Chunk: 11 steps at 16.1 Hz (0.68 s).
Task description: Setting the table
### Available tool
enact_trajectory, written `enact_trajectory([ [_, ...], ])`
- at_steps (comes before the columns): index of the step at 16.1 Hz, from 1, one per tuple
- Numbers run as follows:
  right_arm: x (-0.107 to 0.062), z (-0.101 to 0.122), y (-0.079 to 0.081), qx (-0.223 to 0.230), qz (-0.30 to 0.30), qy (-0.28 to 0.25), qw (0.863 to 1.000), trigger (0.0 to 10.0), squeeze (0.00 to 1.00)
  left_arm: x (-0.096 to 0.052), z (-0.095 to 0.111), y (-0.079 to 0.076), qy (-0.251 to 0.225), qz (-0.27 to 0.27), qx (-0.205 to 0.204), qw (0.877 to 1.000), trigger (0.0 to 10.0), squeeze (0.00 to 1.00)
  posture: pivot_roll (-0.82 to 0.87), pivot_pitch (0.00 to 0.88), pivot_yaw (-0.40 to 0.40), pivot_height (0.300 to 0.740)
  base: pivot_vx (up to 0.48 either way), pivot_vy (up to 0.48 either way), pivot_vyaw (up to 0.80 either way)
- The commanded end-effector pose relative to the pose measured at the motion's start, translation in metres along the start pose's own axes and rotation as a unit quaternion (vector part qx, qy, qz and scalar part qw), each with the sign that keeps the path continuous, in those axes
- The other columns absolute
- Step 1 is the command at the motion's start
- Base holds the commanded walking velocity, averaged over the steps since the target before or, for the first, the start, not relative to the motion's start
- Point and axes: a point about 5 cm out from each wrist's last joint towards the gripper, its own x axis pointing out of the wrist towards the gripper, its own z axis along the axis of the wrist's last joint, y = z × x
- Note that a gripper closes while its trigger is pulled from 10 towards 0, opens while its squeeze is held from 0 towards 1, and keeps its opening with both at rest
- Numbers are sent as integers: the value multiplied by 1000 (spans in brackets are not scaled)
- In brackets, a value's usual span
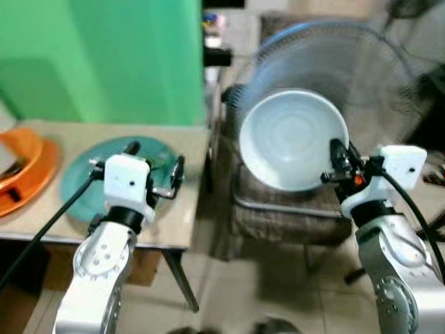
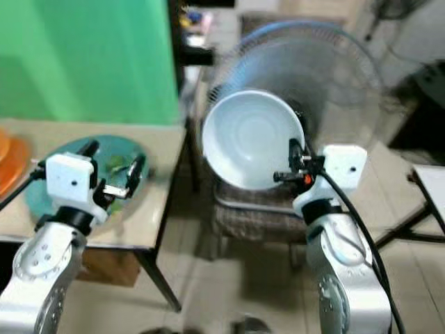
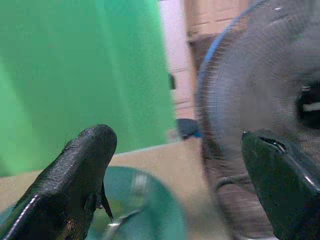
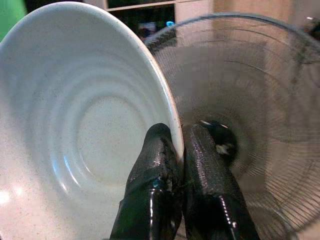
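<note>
No legible text or labels anywhere

One pale blue bowl [image 1: 292, 139]; one teal plate [image 1: 87, 177] on the bench [image 1: 184, 209]; orange dishes [image 1: 24, 167] stacked at the bench's edge, number unclear; one standing fan [image 1: 334, 62]; two claws, left claw [image 1: 156, 163] and right claw [image 1: 338, 161].

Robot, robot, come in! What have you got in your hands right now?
Right gripper shut on pale bowl rim, held off the table. Left gripper open over teal plate. Fan close behind bowl.
</note>
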Motion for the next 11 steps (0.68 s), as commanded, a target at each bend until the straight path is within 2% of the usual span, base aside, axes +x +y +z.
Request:
enact_trajectory([
  [1,-1,6,0,-1,-2,-14,1000,10000,0,2,-1,-1,3,-5,-2,1000,10000,0,-10,24,22,740,0,0,-800],
  [7,4,-8,-9,-6,-41,11,999,10000,0,10,-6,-3,12,5,0,1000,10000,0,-2,0,28,740,0,0,-800],
  [11,5,-11,-12,-20,-51,19,998,10000,0,13,-11,-10,17,15,32,999,10000,0,-21,0,30,740,0,0,-800],
])
